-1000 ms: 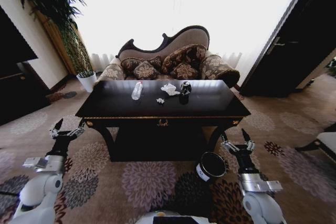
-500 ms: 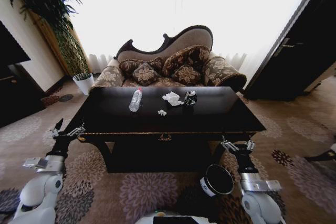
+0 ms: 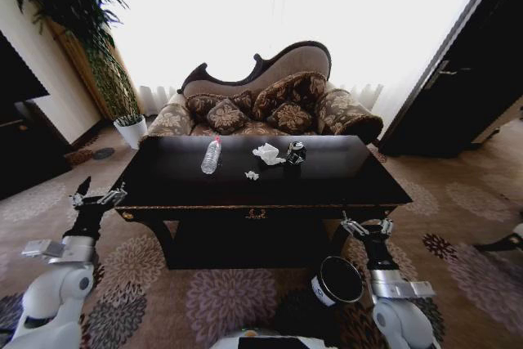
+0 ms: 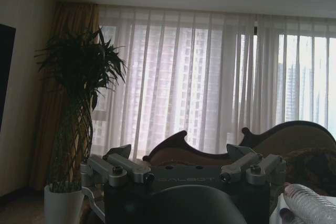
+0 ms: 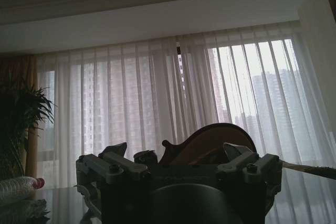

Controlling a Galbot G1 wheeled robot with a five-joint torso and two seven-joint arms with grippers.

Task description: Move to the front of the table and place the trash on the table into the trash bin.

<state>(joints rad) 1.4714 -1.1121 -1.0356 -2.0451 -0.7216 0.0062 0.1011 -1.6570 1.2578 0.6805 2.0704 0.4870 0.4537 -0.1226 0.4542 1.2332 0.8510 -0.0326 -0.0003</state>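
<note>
The dark glossy table [image 3: 327,185] stands straight ahead in the head view. On its top lie a clear bottle [image 3: 212,155] with a red cap, a white crumpled tissue [image 3: 267,153], a dark can [image 3: 295,153] and a tiny white scrap [image 3: 252,175]. The black trash bin [image 3: 337,281] sits on the carpet under the table's front right corner. My left gripper [image 3: 98,194] is open and empty off the front left corner. My right gripper [image 3: 366,225] is open and empty just below the front edge, above the bin. The wrist views show the open grippers [image 4: 181,162] [image 5: 178,163] and the bottle [image 4: 312,203] [image 5: 18,187].
A patterned sofa [image 3: 270,104] stands behind the table against bright curtained windows. A tall plant in a white pot [image 3: 131,128] is at the back left. A dark cabinet [image 3: 24,120] lines the left wall and a dark door [image 3: 458,96] the right. Floral carpet surrounds the table.
The camera has come closer to the table, which now looks larger and nearer. My left arm has since shifted slightly outward to the left. The trash lies as before.
</note>
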